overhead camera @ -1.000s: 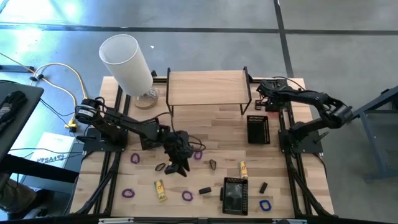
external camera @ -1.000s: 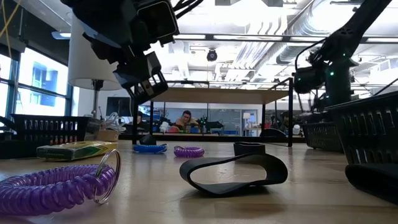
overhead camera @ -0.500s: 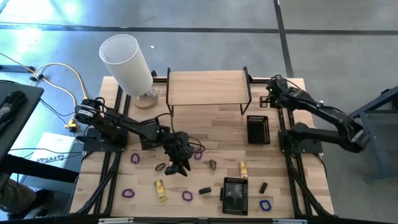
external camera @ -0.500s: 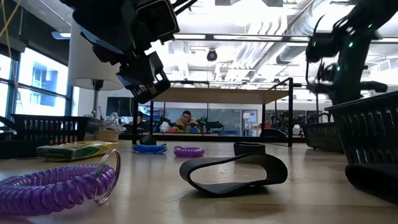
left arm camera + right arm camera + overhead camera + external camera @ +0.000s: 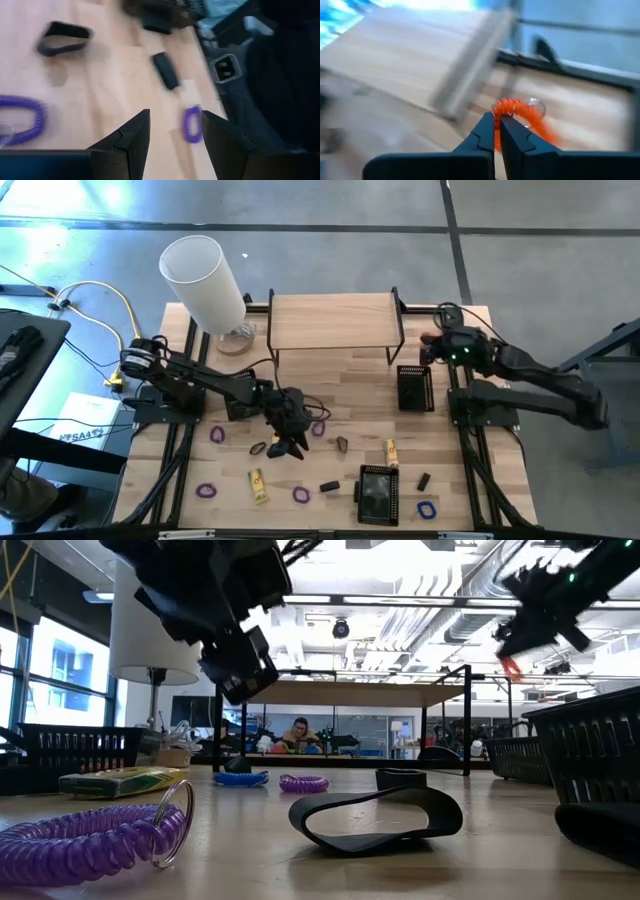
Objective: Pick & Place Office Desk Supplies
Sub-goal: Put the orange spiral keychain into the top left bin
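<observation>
Red coil band [image 5: 520, 111] sits pinched at the tip of the right gripper [image 5: 498, 121], whose jaws are together on it, held in the air just beside the mesh tray [image 5: 415, 388] that lies nearest the wooden shelf [image 5: 333, 320]. Carrying is the step in hand, I judge; next comes lining up over that tray and letting go. Left gripper [image 5: 171, 131] hovers over the counter [image 5: 360, 375] well away from that tray, jaws apart and empty, above a purple loop [image 5: 191, 123] and a black block [image 5: 165, 70]; which one it aims for is hard to tell
</observation>
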Available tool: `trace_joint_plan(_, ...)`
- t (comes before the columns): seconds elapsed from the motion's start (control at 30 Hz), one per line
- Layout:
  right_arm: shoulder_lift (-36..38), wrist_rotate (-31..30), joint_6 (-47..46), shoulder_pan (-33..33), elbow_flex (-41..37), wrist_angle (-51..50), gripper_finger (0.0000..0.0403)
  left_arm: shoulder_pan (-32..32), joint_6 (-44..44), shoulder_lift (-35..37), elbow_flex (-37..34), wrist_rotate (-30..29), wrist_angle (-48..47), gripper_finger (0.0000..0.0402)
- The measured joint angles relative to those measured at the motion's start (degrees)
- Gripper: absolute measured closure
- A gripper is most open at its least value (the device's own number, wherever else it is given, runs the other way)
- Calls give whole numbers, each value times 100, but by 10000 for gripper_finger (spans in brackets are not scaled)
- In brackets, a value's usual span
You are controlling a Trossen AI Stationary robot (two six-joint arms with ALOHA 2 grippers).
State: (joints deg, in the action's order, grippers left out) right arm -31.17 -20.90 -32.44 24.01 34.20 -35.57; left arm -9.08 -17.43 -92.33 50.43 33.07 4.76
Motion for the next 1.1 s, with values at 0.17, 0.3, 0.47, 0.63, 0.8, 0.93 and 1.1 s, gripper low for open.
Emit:
trace_joint_plan(0.17, 219, 180, 365, -1154, 0, 950, 399, -72, -46, 249, 2, 109, 41, 231)
trace_joint_plan(0.3, 84, 344, 886, -2133, 2, 1448, 399, -57, -90, 519, 2, 86, 176, 231)
trace_joint_plan(0.47, -476, 297, 1239, -3347, 2, 2074, 399, 57, -85, 910, 2, -147, 398, 231)
trace_joint_plan(0.63, -1414, 310, 1764, -4436, 2, 3155, 399, 72, 330, 1036, 2, -1139, 831, 231)
trace_joint_plan(0.8, -2569, 630, 2542, -5081, 2, 4614, 399, 63, 873, 848, 2, -1767, 1428, 231)
trace_joint_plan(0.93, -3380, 1417, 3086, -5156, 2, 5839, 399, 61, 1444, 714, 2, -1494, 1882, 231)
trace_joint_plan(1.1, -4102, 2284, 3332, -5021, 3, 6951, 399, 59, 1573, 675, 2, -1227, 1997, 231)
